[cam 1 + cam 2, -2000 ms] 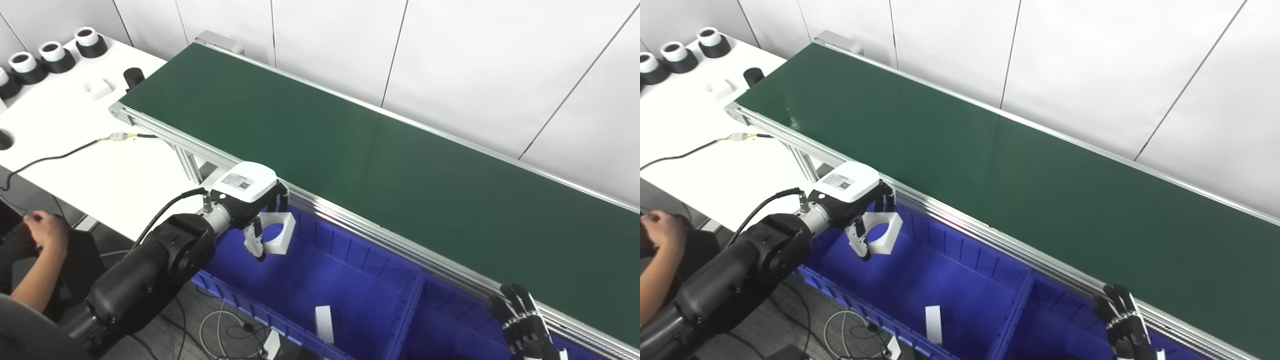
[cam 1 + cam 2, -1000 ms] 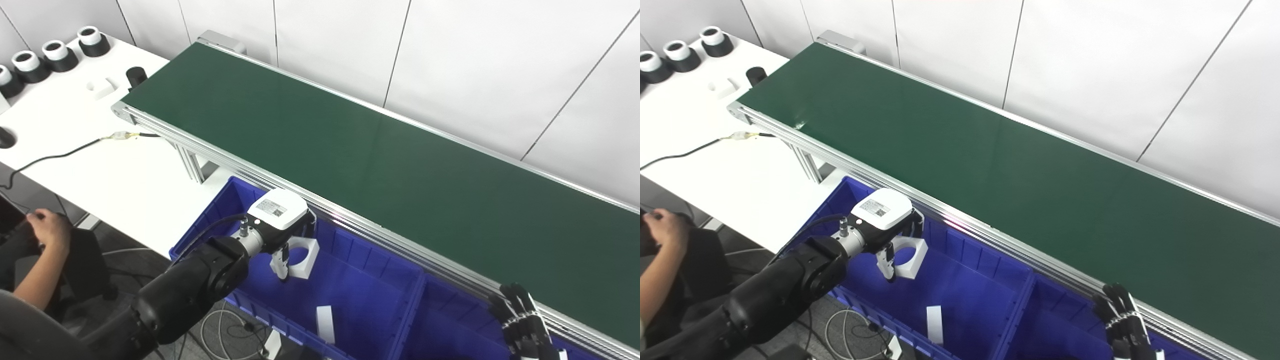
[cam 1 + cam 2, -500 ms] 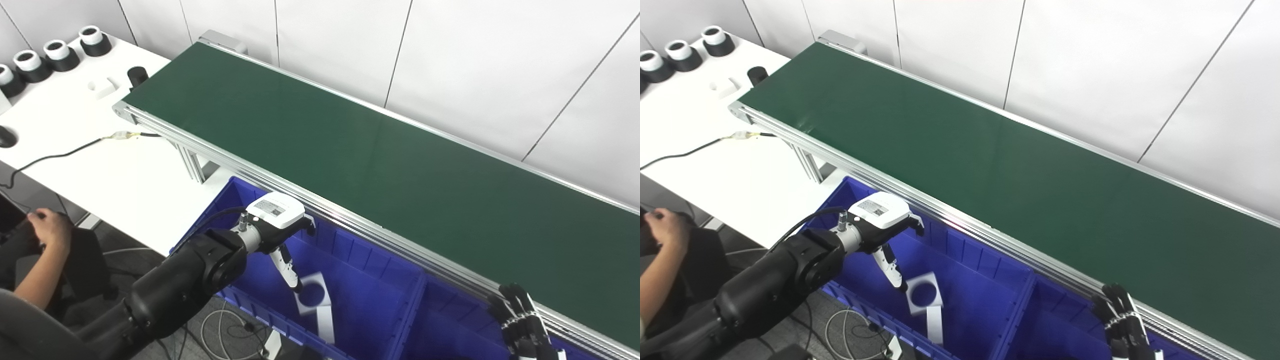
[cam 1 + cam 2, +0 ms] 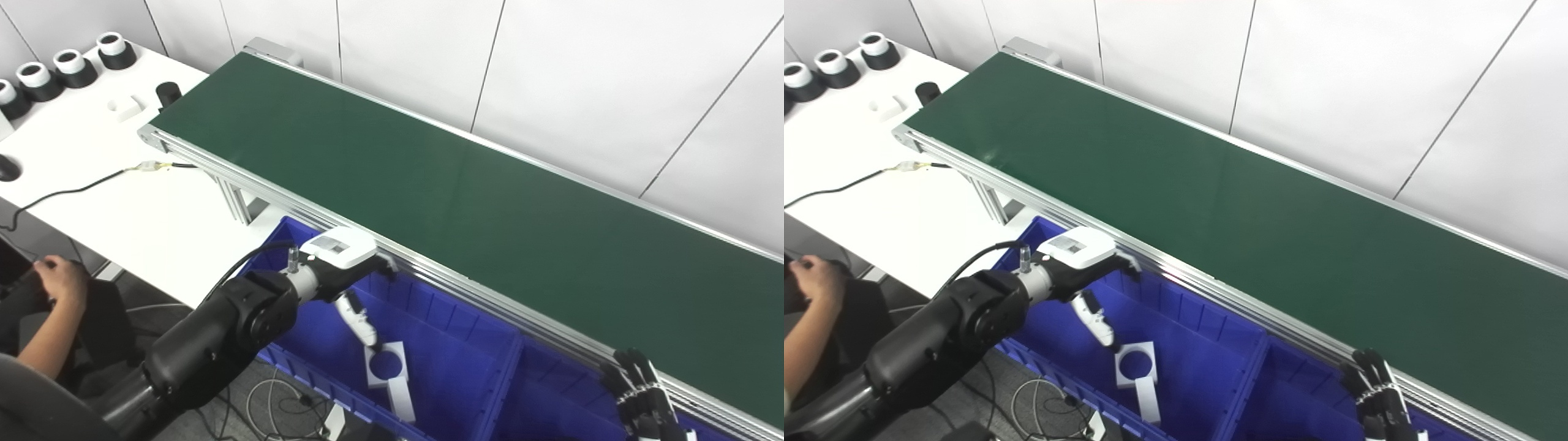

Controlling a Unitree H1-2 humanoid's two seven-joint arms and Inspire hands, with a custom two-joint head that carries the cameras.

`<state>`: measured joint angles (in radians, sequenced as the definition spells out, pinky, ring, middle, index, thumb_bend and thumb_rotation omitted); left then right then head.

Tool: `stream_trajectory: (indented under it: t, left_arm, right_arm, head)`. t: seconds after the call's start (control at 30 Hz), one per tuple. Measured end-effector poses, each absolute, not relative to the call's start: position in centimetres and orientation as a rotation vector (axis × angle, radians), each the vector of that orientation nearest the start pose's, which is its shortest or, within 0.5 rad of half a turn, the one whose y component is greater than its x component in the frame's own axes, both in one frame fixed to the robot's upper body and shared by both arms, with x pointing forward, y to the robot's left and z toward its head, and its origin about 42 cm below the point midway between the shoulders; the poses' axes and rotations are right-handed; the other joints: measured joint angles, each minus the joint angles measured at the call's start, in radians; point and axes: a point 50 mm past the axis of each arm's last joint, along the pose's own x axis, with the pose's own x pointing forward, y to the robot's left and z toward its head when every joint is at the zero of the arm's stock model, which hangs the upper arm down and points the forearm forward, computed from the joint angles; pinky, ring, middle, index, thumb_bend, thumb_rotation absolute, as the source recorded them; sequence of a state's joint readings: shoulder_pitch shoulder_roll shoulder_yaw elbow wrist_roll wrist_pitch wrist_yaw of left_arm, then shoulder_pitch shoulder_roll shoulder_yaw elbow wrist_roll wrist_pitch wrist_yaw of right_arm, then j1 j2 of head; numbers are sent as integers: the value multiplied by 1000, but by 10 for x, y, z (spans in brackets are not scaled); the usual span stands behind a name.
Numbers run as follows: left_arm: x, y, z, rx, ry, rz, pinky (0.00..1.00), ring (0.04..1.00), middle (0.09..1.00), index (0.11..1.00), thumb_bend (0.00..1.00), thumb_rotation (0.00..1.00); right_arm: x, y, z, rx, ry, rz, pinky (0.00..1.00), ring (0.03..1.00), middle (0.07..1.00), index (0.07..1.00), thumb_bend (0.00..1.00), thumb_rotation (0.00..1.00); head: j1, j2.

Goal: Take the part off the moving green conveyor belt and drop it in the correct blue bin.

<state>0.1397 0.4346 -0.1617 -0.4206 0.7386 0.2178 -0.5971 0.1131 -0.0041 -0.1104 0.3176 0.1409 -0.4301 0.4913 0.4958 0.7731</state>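
Note:
A white square part with a round hole (image 4: 386, 364) lies flat on the floor of the left blue bin (image 4: 441, 318). It touches a small white bar (image 4: 401, 397) lying in the same bin. My left hand (image 4: 349, 282) hovers open over the bin's left half, and one of its fingers (image 4: 361, 324) points down toward the part without holding it. My right hand (image 4: 643, 395) rests at the bottom right by the conveyor's near rail, fingers stretched out, holding nothing. The green conveyor belt (image 4: 429, 177) carries no part.
A second blue bin (image 4: 551, 404) adjoins on the right. On the white table (image 4: 122, 208) at left are a cable, several black-and-white rings (image 4: 67, 61) and a small white block (image 4: 127, 106). A person's hand (image 4: 58, 278) is at the left edge.
The left hand carried the white part down over the left bin and let it go. The part dropped to the bin floor beside the bar. The hand has since risen slightly, open.

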Motion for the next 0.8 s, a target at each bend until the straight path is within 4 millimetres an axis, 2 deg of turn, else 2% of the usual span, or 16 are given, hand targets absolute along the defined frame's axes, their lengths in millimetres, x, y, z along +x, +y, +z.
stream_trajectory:
  t: [0.07,0.13,0.17,0.2,0.23,0.27,0.33,0.37,0.4,0.43,0.47,0.53,0.63,0.7,0.73,0.8]
  left_arm:
    - [219,269,146,962,237,-634,754,860,881,787,1000,484]
    - [218,263,147,800,251,-699,781,874,877,791,1000,508]
    - [218,260,149,725,245,-722,785,870,870,789,1000,514]
    - [217,258,152,661,231,-736,785,859,854,784,1000,522]
    - [217,255,156,584,200,-746,785,859,854,784,1000,522]
    - [216,251,162,516,160,-749,766,839,839,784,1000,555]
    - [216,240,166,402,86,-737,780,846,851,805,1000,605]
    - [214,234,166,356,59,-733,781,843,847,797,993,560]
    - [211,228,165,302,32,-725,781,846,848,795,989,545]
    - [208,222,163,254,-5,-709,783,854,859,794,990,546]
    - [205,217,159,222,-29,-684,789,862,869,800,985,562]
    - [200,206,144,171,-63,-602,819,887,900,834,977,612]
    - [189,186,117,193,-79,-491,903,948,954,894,945,699]
    - [184,174,98,223,-91,-456,951,985,977,917,925,742]
    - [183,165,83,234,-91,-434,966,996,986,928,915,778]
    - [180,160,63,250,-94,-412,957,995,985,930,912,794]
  right_arm:
    - [219,-227,11,108,-28,293,814,826,872,883,684,741]
    - [218,-226,6,117,-8,291,807,819,862,872,700,737]
    - [217,-224,4,119,-2,292,805,817,860,869,705,738]
    - [217,-223,4,118,-1,292,801,814,859,867,711,743]
    - [217,-220,4,117,0,292,801,814,859,867,711,743]
    - [218,-217,5,113,-1,293,811,824,872,874,717,758]
    - [218,-207,7,97,-5,306,822,833,882,877,723,777]
    - [218,-202,9,93,-9,313,826,836,886,878,724,786]
    - [218,-196,10,90,-14,319,827,837,888,878,721,793]
    - [217,-190,12,88,-16,321,825,837,883,877,707,813]
    - [216,-186,12,90,-16,323,823,833,877,873,703,825]
    - [214,-180,11,94,-9,317,836,833,869,868,708,838]
    - [209,-176,8,87,6,302,848,839,873,886,700,850]
    - [207,-173,6,79,16,298,845,849,883,900,688,848]
    - [206,-170,6,75,20,301,849,855,889,904,690,854]
    - [205,-166,5,69,24,299,860,859,890,906,695,864]
  head:
    - [-9,0]
    - [-133,-6]
    - [-158,-8]
    - [-214,-14]
    - [-215,-14]
    - [-271,-17]
    - [-272,-17]
    - [-326,-23]
    - [-327,-23]
    - [-376,-35]
    - [-431,-47]
    - [-469,-60]
    - [-512,-86]
    - [-514,-87]
    - [-529,-101]
    - [-545,-115]
